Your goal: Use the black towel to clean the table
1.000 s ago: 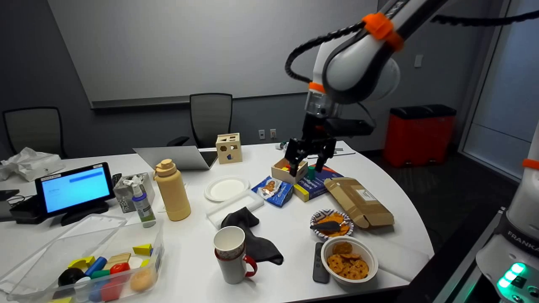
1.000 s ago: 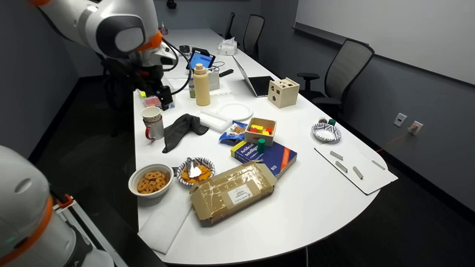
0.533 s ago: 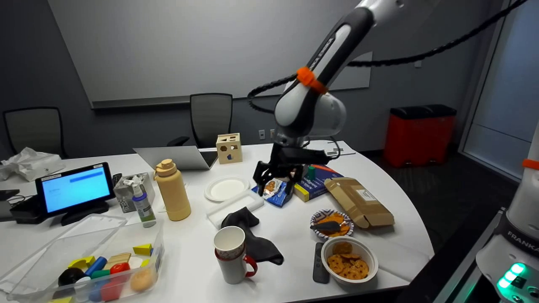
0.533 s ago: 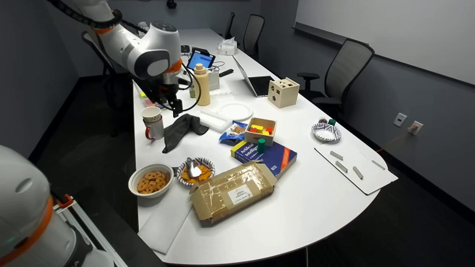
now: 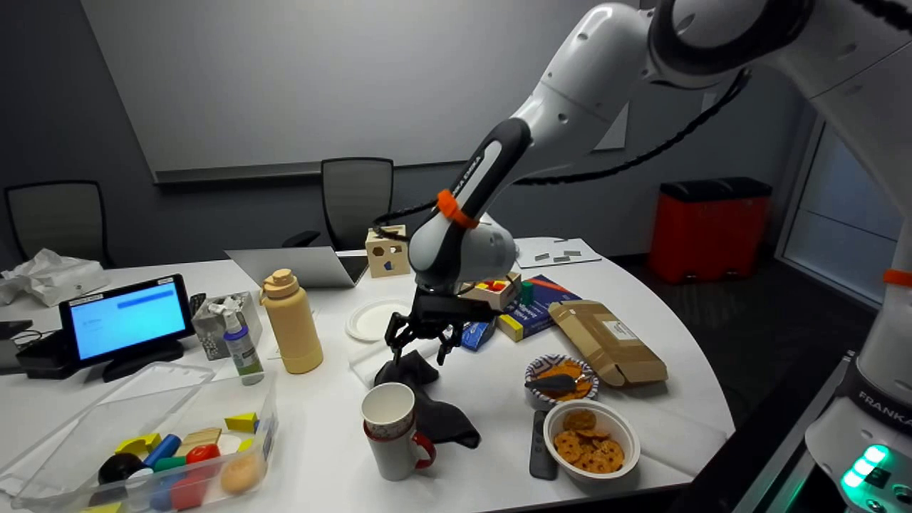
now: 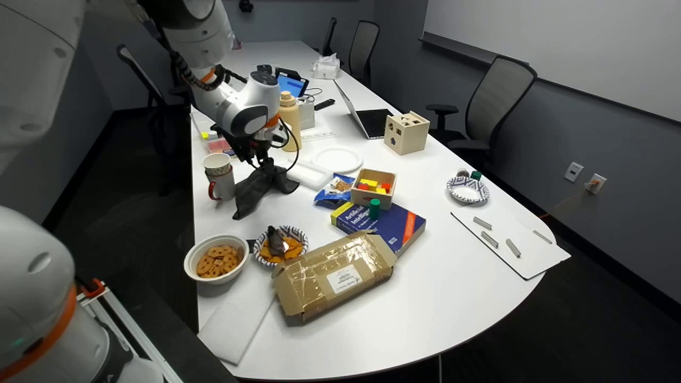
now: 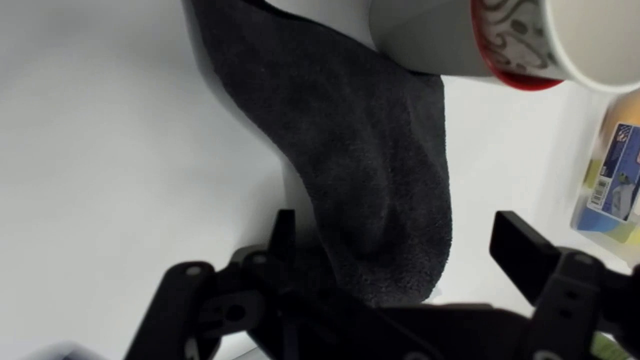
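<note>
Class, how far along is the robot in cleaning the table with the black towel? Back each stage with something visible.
Done: the gripper is at the black towel. In hand: apparently lining up a grasp, its fingers parted with towel showing between them in the wrist view. Left: closing on the towel, which lies crumpled on the table, then wiping.

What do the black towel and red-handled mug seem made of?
Black towel: matte fabric, perhaps microfiber; the wrist view shows a fuzzy edge and folds. Mug: likely smooth glazed ceramic, judging by its even pale wall, though enamelled metal is possible.

Three downward views, shared table (image 6: 436, 303)
</note>
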`<state>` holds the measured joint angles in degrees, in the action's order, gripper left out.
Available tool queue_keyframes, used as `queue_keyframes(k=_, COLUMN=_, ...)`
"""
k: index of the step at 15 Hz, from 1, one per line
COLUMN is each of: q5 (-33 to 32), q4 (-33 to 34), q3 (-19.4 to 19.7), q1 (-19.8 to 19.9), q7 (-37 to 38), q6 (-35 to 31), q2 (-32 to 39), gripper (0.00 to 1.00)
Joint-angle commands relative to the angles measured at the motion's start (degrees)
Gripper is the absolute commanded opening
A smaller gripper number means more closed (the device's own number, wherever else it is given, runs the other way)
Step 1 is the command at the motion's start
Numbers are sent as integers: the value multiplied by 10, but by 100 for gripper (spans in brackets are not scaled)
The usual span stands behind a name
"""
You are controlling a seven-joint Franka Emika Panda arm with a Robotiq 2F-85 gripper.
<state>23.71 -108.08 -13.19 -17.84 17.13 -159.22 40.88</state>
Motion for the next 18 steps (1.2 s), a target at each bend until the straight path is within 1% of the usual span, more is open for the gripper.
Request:
queue_keyframes(k=1, q5=-28, q4=102, q3=16, q1=-20, q7=39, q6=27, q2=77, gripper=100)
queue_keyframes(k=4, q5=-35, q4=149, q3=20, q1=-28, q7=52, q6=38, q2=118, gripper=100)
queue_keyframes(k=7, q5=-44, q4=181, q3=27, q1=-39, q7=65, q6=51, q2=148, gripper=100)
queue_keyframes(k=9, q5=-49, q4=198, q3=32, q1=-44, q7=69, q6=61, q2=163, gripper=74)
queue_keyframes(k=15, q5=-68, q4=222, q3=46, q1=-58, q7=80, q6=67, q2=181, gripper=26)
queue_keyframes(k=18, q5=-77, q4=224, q3=58, q1=-68, q7=92, q6=76, q2=181, gripper=4)
